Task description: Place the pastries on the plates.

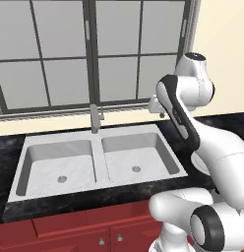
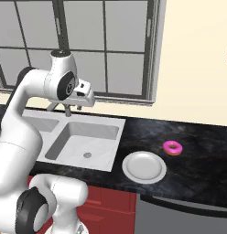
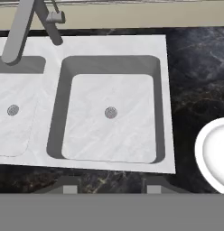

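On your left the sink (image 2: 83,139) has two bare bowls. Next comes the white plate (image 2: 144,166) near the desk (image 2: 202,155) front edge — nothing on it. The pink pastry (image 2: 172,147) lies just past it, apart. Your claw (image 2: 85,97) hangs open above the sink.

Everything was lit flat and even, typical rendered look, no single strong light source I could pick out. The window (image 1: 94,54) panes were plain grey, so no daylight poured in from there. Shadows were soft: the sink (image 1: 97,162) basins had darker inner walls on the far, left and right sides, and the white plate (image 2: 144,166) cast just a thin dark edge on the black desk (image 2: 197,155). No glare anywhere, even on the glossy-looking marble. The white arm (image 2: 24,119) had gentle shading but no hot spots. Sharpness was okay, edges a bit jaggy and soft at this resolution, no motion blur. Hand view showed no obvious bending at the edges.
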Controlling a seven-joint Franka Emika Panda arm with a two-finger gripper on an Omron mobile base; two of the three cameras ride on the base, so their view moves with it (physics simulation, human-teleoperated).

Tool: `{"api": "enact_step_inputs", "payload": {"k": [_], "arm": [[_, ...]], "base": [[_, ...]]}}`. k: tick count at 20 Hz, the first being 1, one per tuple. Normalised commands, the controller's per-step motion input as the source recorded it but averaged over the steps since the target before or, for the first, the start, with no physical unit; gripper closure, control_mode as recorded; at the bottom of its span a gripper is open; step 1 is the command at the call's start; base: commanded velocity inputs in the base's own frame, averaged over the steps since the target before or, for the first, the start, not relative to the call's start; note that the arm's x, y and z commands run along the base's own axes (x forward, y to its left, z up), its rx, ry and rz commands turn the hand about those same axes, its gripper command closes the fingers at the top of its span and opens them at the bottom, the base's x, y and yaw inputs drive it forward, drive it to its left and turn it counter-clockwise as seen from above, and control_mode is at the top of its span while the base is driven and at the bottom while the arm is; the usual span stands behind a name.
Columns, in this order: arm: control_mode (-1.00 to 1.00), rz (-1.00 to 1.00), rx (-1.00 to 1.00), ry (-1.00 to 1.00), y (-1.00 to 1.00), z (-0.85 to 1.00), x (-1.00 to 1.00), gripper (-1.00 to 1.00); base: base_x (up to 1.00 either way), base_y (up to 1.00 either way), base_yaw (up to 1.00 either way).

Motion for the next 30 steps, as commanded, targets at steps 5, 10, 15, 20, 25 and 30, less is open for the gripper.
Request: {"api": "enact_step_inputs", "payload": {"k": [5, 10, 15, 20, 25, 30], "arm": [[-1.00, 0.00, 0.00, 0.01, -0.15, 0.00, -0.16, -1.00], [-1.00, -0.01, 0.00, 0.14, -0.78, 0.00, -0.38, -1.00], [-1.00, -0.02, 0.00, 0.21, -0.92, -0.04, -0.28, -1.00], [-1.00, -0.01, 0.00, 0.13, -0.98, -0.26, -0.03, -1.00], [-1.00, 0.00, 0.00, 0.06, -0.95, -0.40, 0.00, -1.00], [-1.00, 0.00, 0.00, 0.02, -0.83, -0.33, 0.05, -1.00]], "base": [[0.00, 0.00, 0.00], [0.00, 0.00, 0.00], [0.00, 0.00, 0.00], [0.00, 0.00, 0.00], [0.00, 0.00, 0.00], [0.00, 0.00, 0.00]]}}
